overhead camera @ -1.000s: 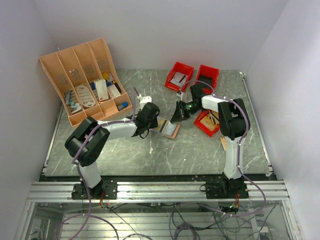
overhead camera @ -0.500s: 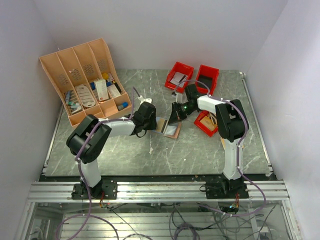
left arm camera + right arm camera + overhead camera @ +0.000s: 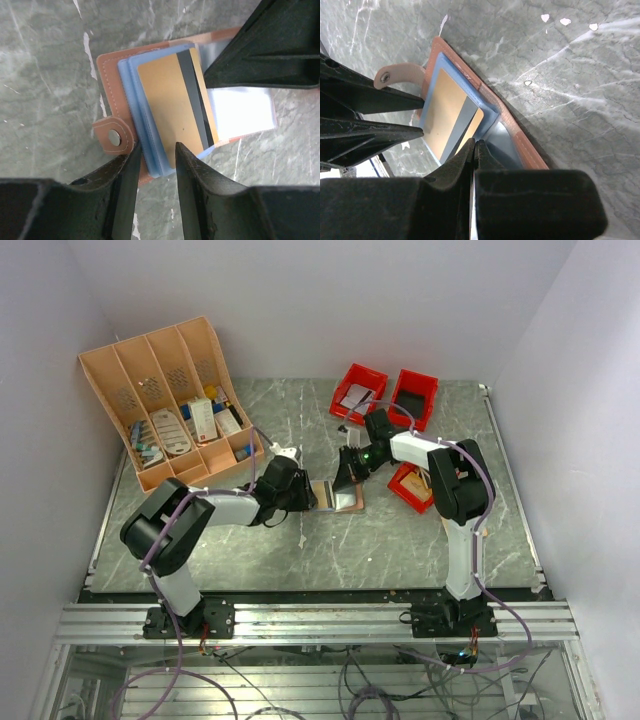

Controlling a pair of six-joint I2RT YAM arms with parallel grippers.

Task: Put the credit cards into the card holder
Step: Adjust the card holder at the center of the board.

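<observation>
The card holder [image 3: 111,75] lies open on the table, tan-brown, its snap tab [image 3: 114,136] sticking out; it also shows in the top view [image 3: 345,502]. Blue sleeves fill it, and a gold credit card [image 3: 167,105] with a dark stripe sits in the top one. My left gripper [image 3: 155,150] is open, one fingertip at the holder's edge by the tab and the other over the card's corner. My right gripper [image 3: 476,142] is shut, its tips against the opposite edge of the gold card [image 3: 445,110]. A clear sleeve [image 3: 242,112] lies flat under it.
An orange-tan slotted rack [image 3: 170,400] with small items stands at the back left. Two red bins [image 3: 358,392] [image 3: 414,395] sit at the back and a third [image 3: 412,488] lies right of the holder. The right arm's elbow [image 3: 460,475] hangs over that bin.
The left gripper has shifted a little toward me, and the right one has barely moved. The left wrist has swung down and left of the holder. The holder itself has turned a little counterclockwise.
</observation>
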